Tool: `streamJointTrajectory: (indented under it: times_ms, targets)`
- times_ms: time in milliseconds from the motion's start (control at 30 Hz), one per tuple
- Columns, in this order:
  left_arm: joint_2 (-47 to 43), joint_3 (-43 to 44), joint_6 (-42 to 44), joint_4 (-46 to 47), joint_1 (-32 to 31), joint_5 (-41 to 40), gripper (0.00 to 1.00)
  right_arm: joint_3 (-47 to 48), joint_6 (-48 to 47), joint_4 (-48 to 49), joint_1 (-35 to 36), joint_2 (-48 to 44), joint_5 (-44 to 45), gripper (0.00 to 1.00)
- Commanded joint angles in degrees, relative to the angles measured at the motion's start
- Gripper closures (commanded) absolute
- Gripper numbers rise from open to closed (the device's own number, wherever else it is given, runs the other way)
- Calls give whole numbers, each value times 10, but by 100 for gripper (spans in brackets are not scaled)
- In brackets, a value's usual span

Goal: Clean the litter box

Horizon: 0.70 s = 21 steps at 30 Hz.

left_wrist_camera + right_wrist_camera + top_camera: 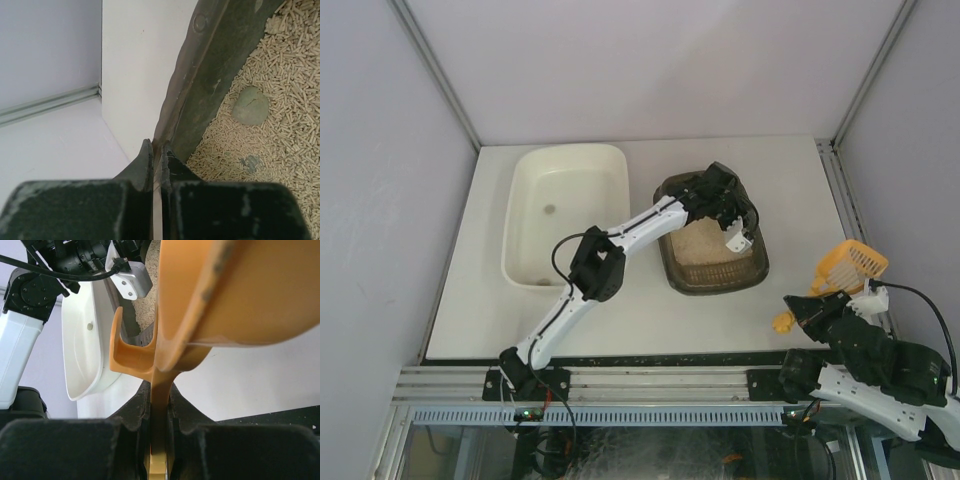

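**Both grippers clamped: left on tray rim, right on scoop handle**

Right gripper, raised at the near right corner of the table: jaws closed tight on the flat orange handle of the scoop. The handle stands edge-on between the pads. A hooked tab juts from it to the left. From above, the scoop's slotted yellow head sits out past the table's right edge, raised, well apart from the litter box.

Left gripper: arm stretched across the table, wrist over the right side of the litter box. Jaws pinched together on the thin rim of the tray, one finger outside the wall, one inside.

Litter box: dark grey-brown tray, centre-right of the table, flat on the surface. Pale pellet litter covers the floor. One rounded grey-green clump lies on the pellets near the gripped wall. A smaller grey patch is closer to the fingers.

White tub: just left of the litter box, not touching it. A small dark spot shows on its floor.
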Motion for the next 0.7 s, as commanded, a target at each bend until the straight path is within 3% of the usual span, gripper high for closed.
streamJointTrajectory:
  times_ms: [0, 400, 667]
  targets:
    - [-41, -13, -50, -43, -11, -94, 100, 8, 24, -10, 12, 6, 24, 100]
    - [-108, -24, -119, -239, -11, -147, 100, 15, 26, -19, 15, 17, 27, 100]
    - [-137, -18, -222, -310, -13, -190, 100, 17, 26, -20, 17, 29, 33, 100]
